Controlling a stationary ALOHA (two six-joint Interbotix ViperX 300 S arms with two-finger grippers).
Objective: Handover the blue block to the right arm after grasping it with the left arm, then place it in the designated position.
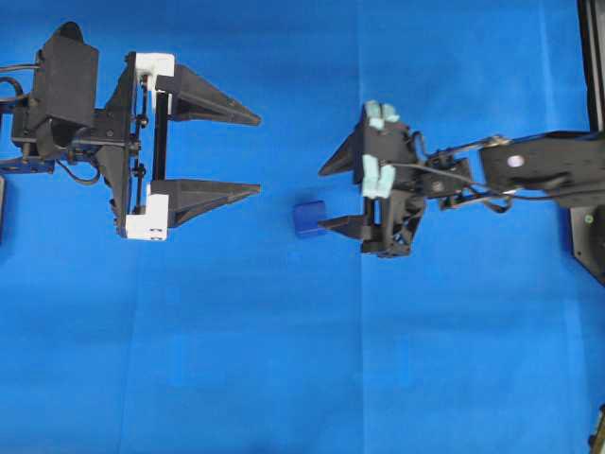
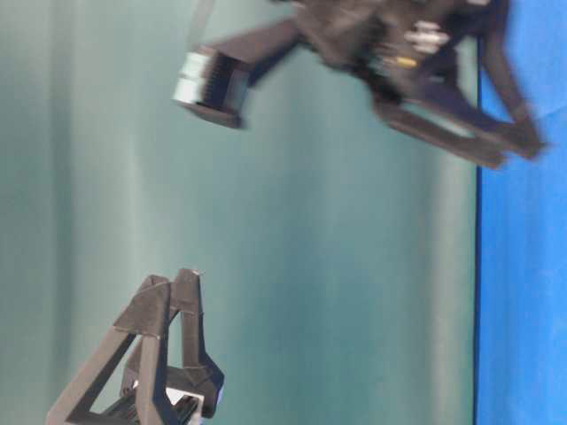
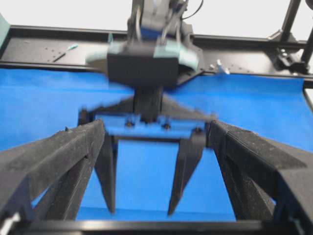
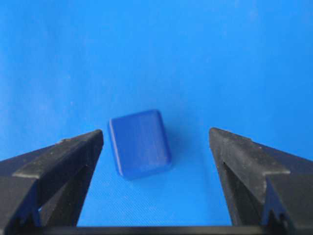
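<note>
A bright blue cloth point(image 1: 284, 378) covers the table, marked by faint fold creases. Beyond its far edge runs a black frame rail point(image 3: 58, 49) with a pale wall point(image 3: 73, 12) above it, and from table level a plain grey-green backdrop point(image 2: 337, 266) fills the view beside the cloth

No text, label, brand, number or sign can be read in any view. The blue block point(image 4: 140, 144) shows only plain, smooth faces in the right wrist view, with no lettering on them. The blue cloth point(image 1: 284, 359) under the block carries no print. The white brackets point(image 1: 151, 66) on the gripper to the left of the block are blank, and the pale parts point(image 1: 378, 175) on the gripper to its right bear no marking that can be made out.
</note>
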